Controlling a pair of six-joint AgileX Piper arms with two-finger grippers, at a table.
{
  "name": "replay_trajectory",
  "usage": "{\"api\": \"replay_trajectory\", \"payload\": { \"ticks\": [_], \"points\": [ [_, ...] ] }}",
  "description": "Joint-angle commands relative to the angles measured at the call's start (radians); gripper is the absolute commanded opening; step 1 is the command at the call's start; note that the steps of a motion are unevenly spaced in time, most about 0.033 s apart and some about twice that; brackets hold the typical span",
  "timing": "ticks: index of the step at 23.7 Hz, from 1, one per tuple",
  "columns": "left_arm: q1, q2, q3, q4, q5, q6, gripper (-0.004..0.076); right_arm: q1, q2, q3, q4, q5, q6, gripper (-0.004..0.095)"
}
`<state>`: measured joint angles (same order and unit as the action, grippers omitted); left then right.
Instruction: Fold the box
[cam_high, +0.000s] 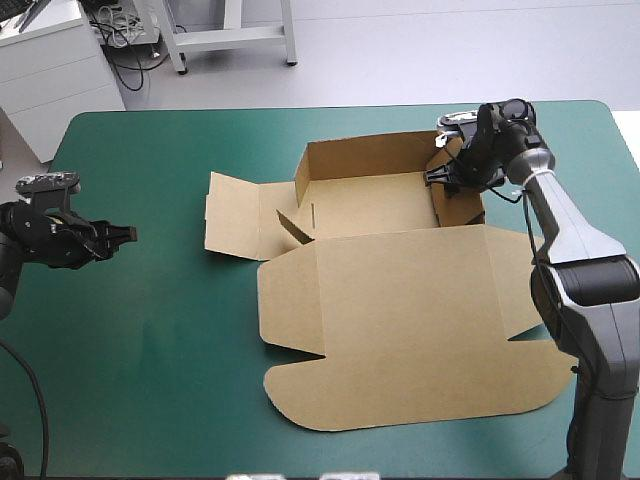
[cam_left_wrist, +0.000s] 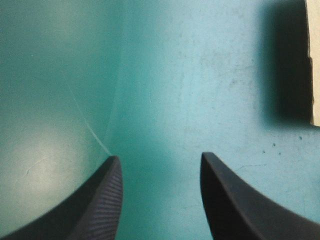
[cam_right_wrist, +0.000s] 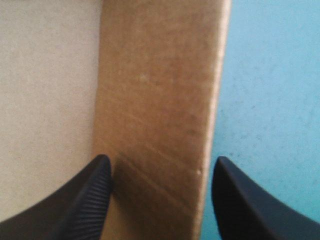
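The brown box (cam_high: 400, 300) lies mid-table, its large lid panel flat toward the front. Behind it the tray part has its back wall (cam_high: 365, 158) and right wall (cam_high: 462, 208) raised, while a left panel (cam_high: 235, 215) lies flat. My right gripper (cam_high: 442, 175) is open at the right wall. In the right wrist view the gripper (cam_right_wrist: 160, 165) straddles that wall (cam_right_wrist: 160, 100), one finger inside the tray, one over the cover. My left gripper (cam_high: 128, 235) is open over bare teal-green cover (cam_left_wrist: 160, 75), well left of the box. Its own view (cam_left_wrist: 160, 160) shows only a board edge (cam_left_wrist: 314, 60) ahead.
A stretch of teal-green cover (cam_high: 160, 330) lies between the left gripper and the box. The table's far edge (cam_high: 300, 108) runs close behind the tray's back wall. The lid's front edge reaches near the table's front.
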<state>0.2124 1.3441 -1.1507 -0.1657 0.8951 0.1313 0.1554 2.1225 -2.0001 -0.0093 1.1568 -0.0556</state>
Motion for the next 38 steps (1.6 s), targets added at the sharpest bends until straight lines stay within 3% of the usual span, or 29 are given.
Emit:
{"api": "replay_trajectory", "payload": {
  "ticks": [1,3,5,21,31,34,38],
  "points": [
    [0.004,-0.031,-0.025,-0.019,-0.033,0.000,0.0344,-0.011,-0.059,-0.032,-0.004,-0.012,-0.003,0.0276],
    [0.004,-0.031,-0.025,-0.019,-0.033,0.003,0.0344,-0.011,-0.059,-0.032,-0.004,0.001,-0.023,0.0082],
    [0.004,-0.031,-0.025,-0.019,-0.033,0.004,0.0344,-0.011,-0.059,-0.032,-0.004,0.008,-0.029,-0.0020],
    [0.004,-0.029,-0.025,-0.022,-0.084,0.033,0.0344,-0.016,-0.284,-0.170,0.097,0.032,-0.040,-0.0018],
    [0.004,0.093,-0.025,-0.149,-0.104,0.077,0.0344,-0.016,-0.467,-0.182,0.158,0.017,-0.067,-0.0018],
    [0.004,0.122,-0.025,-0.262,-0.109,0.155,0.0344,-0.039,-0.484,-0.182,0.246,0.029,-0.091,-0.0018],
    [0.004,0.153,-0.025,-0.470,-0.106,0.287,0.0344,-0.124,-0.486,-0.179,0.470,0.054,-0.140,-0.0018]
  ]
}}
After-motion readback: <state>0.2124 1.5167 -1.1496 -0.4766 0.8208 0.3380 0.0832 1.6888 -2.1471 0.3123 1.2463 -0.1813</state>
